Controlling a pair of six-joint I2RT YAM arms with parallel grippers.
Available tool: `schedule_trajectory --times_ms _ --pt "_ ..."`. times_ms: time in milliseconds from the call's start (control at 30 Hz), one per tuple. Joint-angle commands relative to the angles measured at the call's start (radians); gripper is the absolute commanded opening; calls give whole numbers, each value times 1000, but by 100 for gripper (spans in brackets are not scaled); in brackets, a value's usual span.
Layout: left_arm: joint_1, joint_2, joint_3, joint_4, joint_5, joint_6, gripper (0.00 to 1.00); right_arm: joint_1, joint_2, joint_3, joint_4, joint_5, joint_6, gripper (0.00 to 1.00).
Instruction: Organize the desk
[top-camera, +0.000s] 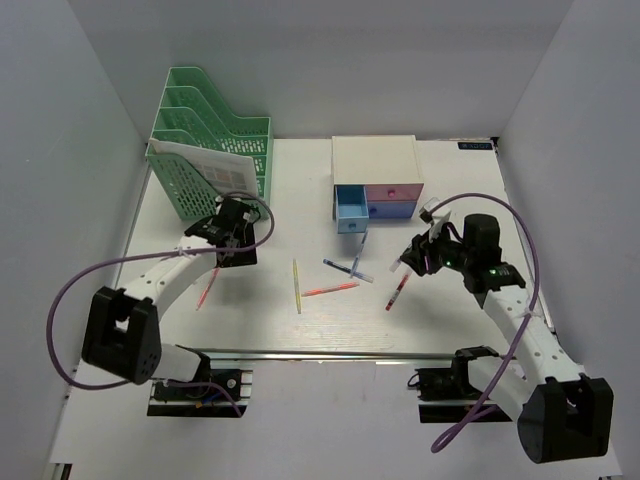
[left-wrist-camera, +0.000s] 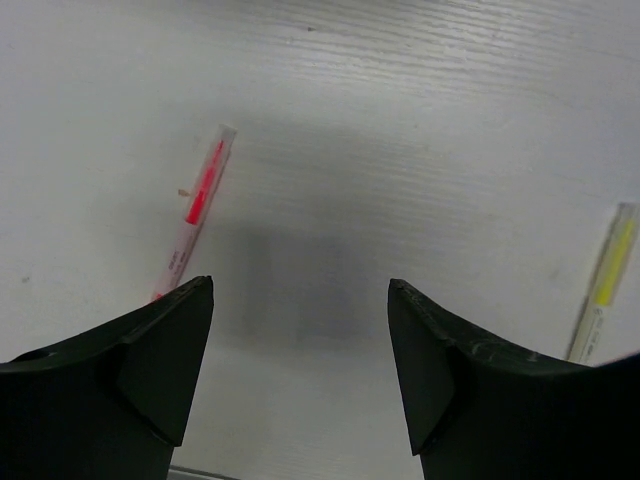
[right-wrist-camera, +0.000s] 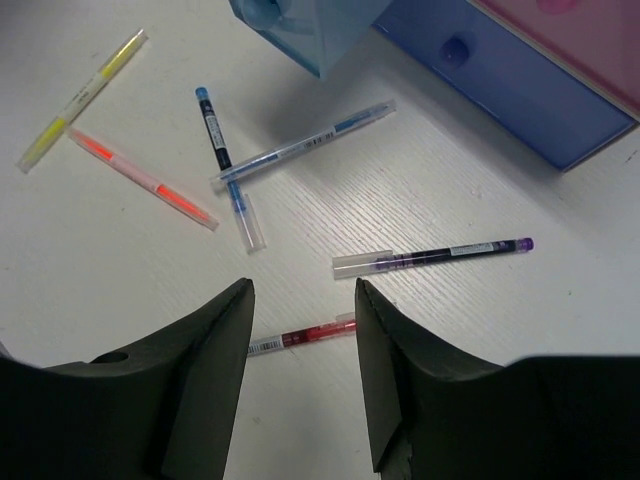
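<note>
The white desk (top-camera: 300, 335) holds several scattered pens. My right gripper (top-camera: 413, 258) (right-wrist-camera: 302, 290) hovers open over a red pen (right-wrist-camera: 300, 337) (top-camera: 396, 294), which lies on the desk and shows in the gap between the jaws, untouched. A purple pen (right-wrist-camera: 430, 257) lies just beyond it. My left gripper (top-camera: 232, 250) (left-wrist-camera: 300, 285) is open and empty above bare desk. A pink-red highlighter (left-wrist-camera: 195, 215) (top-camera: 207, 290) lies to its left and a yellow highlighter (left-wrist-camera: 605, 285) (top-camera: 296, 285) to its right.
A small white drawer box (top-camera: 375, 170) stands at the back centre with its blue drawer (top-camera: 350, 210) (right-wrist-camera: 290, 30) pulled out. A green file rack (top-camera: 205, 145) with papers stands at the back left. Two blue pens (right-wrist-camera: 300, 145) and an orange highlighter (right-wrist-camera: 140, 178) lie mid-desk.
</note>
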Motion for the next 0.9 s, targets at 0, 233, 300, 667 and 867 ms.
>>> schedule_trajectory --times_ms 0,233,300,667,867 --pt "60 73 41 15 83 41 81 -3 -51 -15 43 -31 12 51" --pt "184 141 44 30 132 57 81 -3 -103 -28 55 -14 14 50" --pt "212 142 47 33 129 60 80 -2 -111 -31 56 -14 14 50" --pt "293 250 47 27 175 63 70 0 -131 -41 65 3 17 50" --pt "304 271 47 24 199 64 55 -6 -138 -44 68 3 19 50"
